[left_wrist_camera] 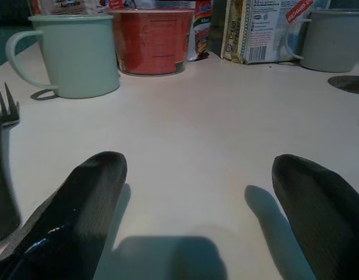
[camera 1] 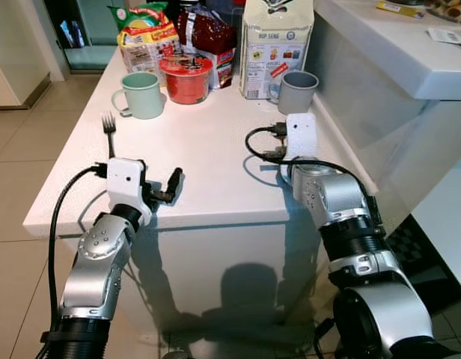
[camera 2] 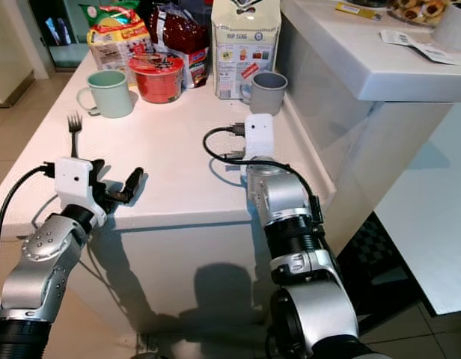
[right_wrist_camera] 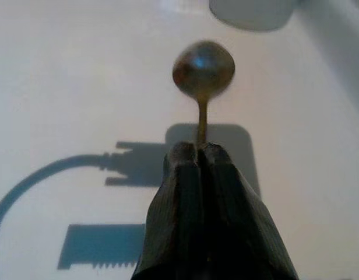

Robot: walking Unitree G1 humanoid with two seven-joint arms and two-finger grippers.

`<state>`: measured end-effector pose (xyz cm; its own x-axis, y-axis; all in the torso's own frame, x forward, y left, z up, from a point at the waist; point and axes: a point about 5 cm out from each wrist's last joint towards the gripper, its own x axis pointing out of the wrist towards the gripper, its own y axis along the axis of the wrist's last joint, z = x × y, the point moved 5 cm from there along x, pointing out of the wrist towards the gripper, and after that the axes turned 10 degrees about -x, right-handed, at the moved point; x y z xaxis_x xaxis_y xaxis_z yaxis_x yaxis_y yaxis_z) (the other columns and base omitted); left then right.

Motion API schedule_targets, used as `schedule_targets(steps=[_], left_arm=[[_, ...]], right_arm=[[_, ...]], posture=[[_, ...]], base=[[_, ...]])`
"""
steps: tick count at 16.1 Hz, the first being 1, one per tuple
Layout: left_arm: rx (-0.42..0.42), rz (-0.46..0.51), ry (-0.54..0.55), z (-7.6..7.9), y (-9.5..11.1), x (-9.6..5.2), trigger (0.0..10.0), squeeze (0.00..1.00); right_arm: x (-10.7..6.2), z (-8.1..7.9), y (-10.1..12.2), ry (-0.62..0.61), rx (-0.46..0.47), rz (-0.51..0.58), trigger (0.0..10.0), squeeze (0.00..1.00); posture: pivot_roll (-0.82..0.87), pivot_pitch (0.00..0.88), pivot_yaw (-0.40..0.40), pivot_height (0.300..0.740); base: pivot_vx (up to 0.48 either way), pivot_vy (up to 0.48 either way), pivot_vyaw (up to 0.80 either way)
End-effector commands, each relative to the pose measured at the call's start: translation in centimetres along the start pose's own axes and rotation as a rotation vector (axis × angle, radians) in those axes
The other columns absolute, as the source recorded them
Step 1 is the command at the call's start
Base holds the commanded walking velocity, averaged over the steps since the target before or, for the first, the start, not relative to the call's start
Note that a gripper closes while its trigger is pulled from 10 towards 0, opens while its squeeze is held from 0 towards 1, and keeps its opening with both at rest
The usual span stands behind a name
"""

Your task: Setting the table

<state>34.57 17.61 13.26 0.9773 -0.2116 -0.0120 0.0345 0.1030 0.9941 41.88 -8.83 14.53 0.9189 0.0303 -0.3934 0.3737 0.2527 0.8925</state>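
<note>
A white counter [camera 1: 215, 157] carries most things in view. At its far edge a tall white carton [camera 1: 275, 46] is stood beside a dark red packet [camera 1: 208, 34] and a yellow and green snack bag [camera 1: 144, 37]. In front of these a red instant noodle cup [camera 1: 186, 77] is set, its lid on, so its contents cannot be told. A pale green mug [camera 1: 143, 95] is placed just to its left, handle turned left, and a grey mug [camera 1: 298, 91] is placed near the carton; what either mug holds cannot be made out. A fork [camera 1: 108, 131] is laid on the counter's left side, tines toward the green mug. The left tool [left_wrist_camera: 197, 204] is held low over the counter's near edge, beside the fork's handle, its fingers [left_wrist_camera: 80, 216] spread wide apart on nothing. The right tool [right_wrist_camera: 201, 153] is clamped on the handle of a spoon [right_wrist_camera: 203, 70], whose bowl is pointed toward the grey mug, above the counter.
</note>
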Motion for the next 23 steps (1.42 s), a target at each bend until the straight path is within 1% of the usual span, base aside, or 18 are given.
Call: schedule_targets(steps=[1, 5, 6, 7, 11, 12, 14, 18, 20, 23], left_arm=[[0.005, -0.006, -0.002, 0.0, 0.1, 0.1, 10.0, 0.0], [0.002, -0.006, -0.004, 0.1, 0.1, 0.1, 10.0, 0.0], [0.002, -0.006, -0.004, 0.1, 0.1, 0.1, 10.0, 0.0], [0.001, -0.006, -0.004, 0.1, 0.1, 0.1, 10.0, 0.0], [0.002, -0.008, -0.002, 0.1, 0.0, 0.0, 10.0, 0.0], [0.002, -0.009, -0.002, 0.1, 0.0, 0.0, 10.0, 0.0], [0.003, -0.008, -0.001, 0.0, 0.1, 0.1, 10.0, 0.0], [0.004, -0.01, -0.002, 0.0, 0.0, 0.1, 10.0, 0.0], [0.004, -0.01, -0.002, 0.0, 0.0, 0.1, 10.0, 0.0], [0.004, -0.009, -0.003, 0.0, 0.1, 0.1, 10.0, 0.0]], right_arm=[[-0.3, 0.2, 1.0, -0.007, -0.015, 0.05, 0.0, 0.0], [-0.6, -0.2, 2.2, 0.004, -0.038, 0.117, 0.0, 0.0], [-0.5, 0.1, 2.0, -0.013, -0.038, 0.109, 4.0, 0.0], [-0.4, 0.0, 1.6, 0.004, -0.027, 0.086, 10.0, 0.0], [-0.1, 0.3, 1.1, -0.001, -0.02, 0.067, 10.0, 0.0], [0.0, 0.4, 0.7, 0.0, -0.016, 0.046, 10.0, 1.0], [0.1, 0.2, 0.0, 0.023, 0.02, -0.007, 10.0, 1.0], [0.4, 1.0, -1.0, 0.01, 0.077, -0.066, 10.0, 1.0], [0.4, 0.9, -1.2, 0.017, 0.092, -0.084, 10.0, 1.0], [0.3, 0.8, -0.7, 0.026, 0.107, -0.082, 10.0, 1.0]], posture=[[0.16, 0.0, -0.004, 0.74], [0.16, 0.0, -0.004, 0.74], [0.16, 0.0, -0.005, 0.74], [0.16, 0.0, -0.005, 0.74], [0.16, 0.0, -0.005, 0.74], [0.16, 0.0, -0.005, 0.74], [0.16, 0.0, -0.006, 0.74], [0.16, 0.0, -0.006, 0.74], [0.16, 0.0, -0.005, 0.74], [0.16, 0.0, -0.004, 0.74]], base=[[0.0, 0.0, 0.0], [0.0, 0.0, 0.0], [0.0, 0.0, 0.0], [0.0, 0.0, 0.0], [0.0, 0.0, 0.0], [0.0, 0.0, 0.0], [0.0, 0.0, 0.0], [0.0, 0.0, 0.0], [0.0, 0.0, 0.0], [0.0, 0.0, 0.0]])
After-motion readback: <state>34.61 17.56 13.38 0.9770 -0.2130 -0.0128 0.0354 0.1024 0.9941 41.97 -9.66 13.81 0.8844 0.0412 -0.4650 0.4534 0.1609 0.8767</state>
